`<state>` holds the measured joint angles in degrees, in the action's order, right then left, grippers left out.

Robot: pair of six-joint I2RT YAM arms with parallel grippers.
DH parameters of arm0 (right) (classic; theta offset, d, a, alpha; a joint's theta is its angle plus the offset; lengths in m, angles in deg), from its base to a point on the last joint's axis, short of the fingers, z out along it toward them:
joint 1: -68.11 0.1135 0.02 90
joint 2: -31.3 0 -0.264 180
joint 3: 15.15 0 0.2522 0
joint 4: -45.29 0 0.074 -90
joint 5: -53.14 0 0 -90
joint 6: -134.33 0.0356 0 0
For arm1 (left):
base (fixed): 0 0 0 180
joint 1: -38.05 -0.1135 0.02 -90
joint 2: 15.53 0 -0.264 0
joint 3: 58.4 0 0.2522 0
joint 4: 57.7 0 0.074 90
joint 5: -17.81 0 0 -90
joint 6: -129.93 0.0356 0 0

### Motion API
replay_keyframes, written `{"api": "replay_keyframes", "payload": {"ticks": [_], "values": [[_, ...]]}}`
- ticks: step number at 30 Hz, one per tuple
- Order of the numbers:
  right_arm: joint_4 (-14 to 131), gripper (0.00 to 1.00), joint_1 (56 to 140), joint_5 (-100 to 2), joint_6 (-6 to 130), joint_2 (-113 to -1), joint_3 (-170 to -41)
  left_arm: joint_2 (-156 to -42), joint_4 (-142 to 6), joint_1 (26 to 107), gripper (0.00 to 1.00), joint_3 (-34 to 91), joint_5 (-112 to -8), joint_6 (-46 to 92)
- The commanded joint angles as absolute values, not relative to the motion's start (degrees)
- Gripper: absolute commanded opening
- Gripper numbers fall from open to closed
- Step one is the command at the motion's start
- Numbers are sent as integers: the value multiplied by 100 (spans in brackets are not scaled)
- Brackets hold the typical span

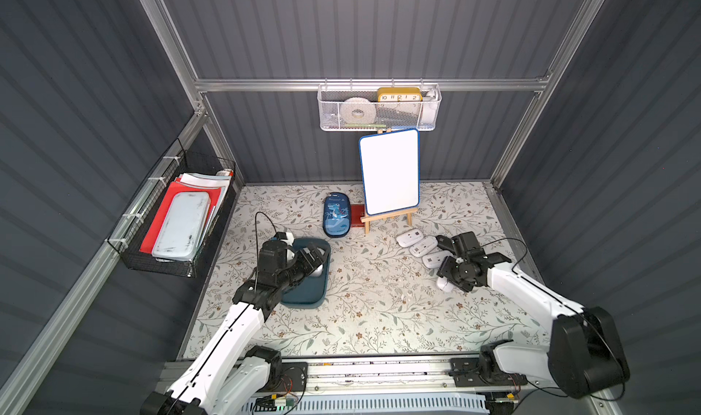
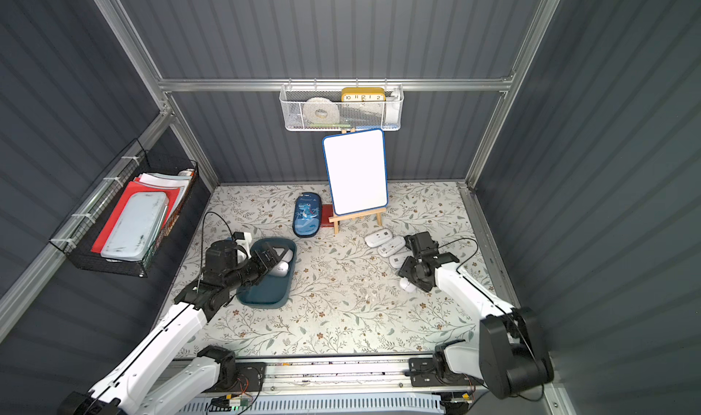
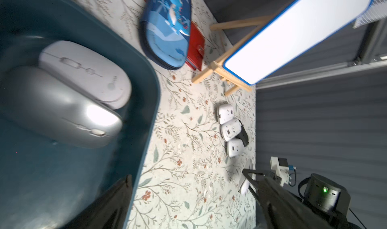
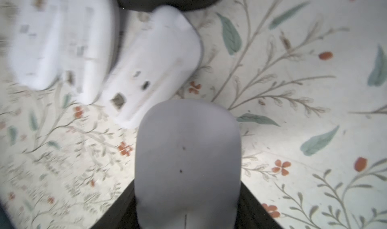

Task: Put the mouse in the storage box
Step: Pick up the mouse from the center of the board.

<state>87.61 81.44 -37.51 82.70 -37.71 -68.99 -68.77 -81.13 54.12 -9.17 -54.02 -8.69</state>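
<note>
Flower table [image 1: 379, 310]. R gripper [image 4: 186, 209] grips the mouse [image 4: 187, 161]: pale grey-white, smooth, round, on the right side, far from the box [image 1: 303, 299]. L gripper [image 1: 313, 261] is wide open over the box.

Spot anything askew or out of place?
Three white mice beside the right arm lie belly-up in a tight row. In the storage box, the silver mouse lies right beside the white mouse.
</note>
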Motion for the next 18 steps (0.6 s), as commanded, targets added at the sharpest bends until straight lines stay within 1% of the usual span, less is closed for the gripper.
{"api": "replay_keyframes", "payload": {"ticks": [1, 4, 8, 9, 10, 13, 16, 18], "values": [[7829, 45, 8319, -4360, 7295, -2925, -6476, -7226, -7556, 5387, 99, -623, -4198, -248], [6813, 45, 8771, -4853, 6663, -2034, -5912, -7679, -7786, 5387, 99, -317, -3667, 190], [5140, 40, 9698, -5477, 5948, -1103, -5085, -7807, -7692, 5433, 98, -231, -3156, 339], [4795, 36, 9942, -5638, 5570, -969, -4932, -7771, -7560, 5487, 98, -257, -3027, 294], [4566, 36, 10112, -5708, 5419, -923, -4843, -7735, -7466, 5557, 98, -291, -2965, 259], [4499, 35, 10624, -6187, 4862, -987, -4989, -7697, -7288, 5861, 99, -373, -2837, 262], [4331, 35, 11276, -6025, 4328, -1203, -5119, -7790, -7202, 6396, 98, -407, -3102, 224], [4592, 36, 11650, -5839, 3949, -1530, -5409, -7937, -7127, 6747, 98, -410, -3247, 183]]}}
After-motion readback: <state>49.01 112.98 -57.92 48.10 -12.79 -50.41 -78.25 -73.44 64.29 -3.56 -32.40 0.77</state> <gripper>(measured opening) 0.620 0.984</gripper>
